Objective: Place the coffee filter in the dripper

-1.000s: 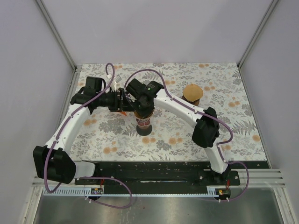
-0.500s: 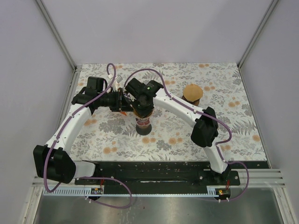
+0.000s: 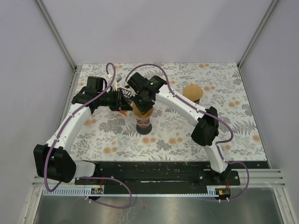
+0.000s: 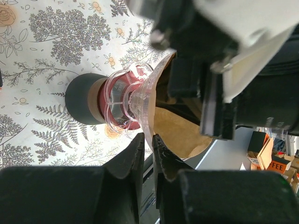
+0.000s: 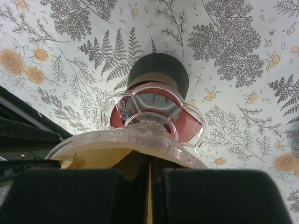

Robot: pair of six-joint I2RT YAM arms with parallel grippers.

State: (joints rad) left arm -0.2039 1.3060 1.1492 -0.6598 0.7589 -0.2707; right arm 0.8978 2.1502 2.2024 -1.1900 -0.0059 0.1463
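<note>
Right end effector [image 5: 149, 164], closed above the coffee filter [image 4: 178, 134], has been shifted farther; the filter is exposed seated in the dripper [image 5: 154, 116], clamped by left end effector [image 4: 147, 141].

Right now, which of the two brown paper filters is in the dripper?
The coffee filter at the centre: it lies inside the clear dripper. The other filter sits alone farther right and back, with no dripper around it.

Under right tool [image 5: 149, 164], just right of left tool [image 4: 150, 143]: dripper [image 5: 154, 114], atop cup [image 5: 158, 70] on tabletop [image 3: 233, 126]. Inside dripper: filter [image 4: 180, 135]. Well right of both tools: filter stack [image 3: 192, 91].
</note>
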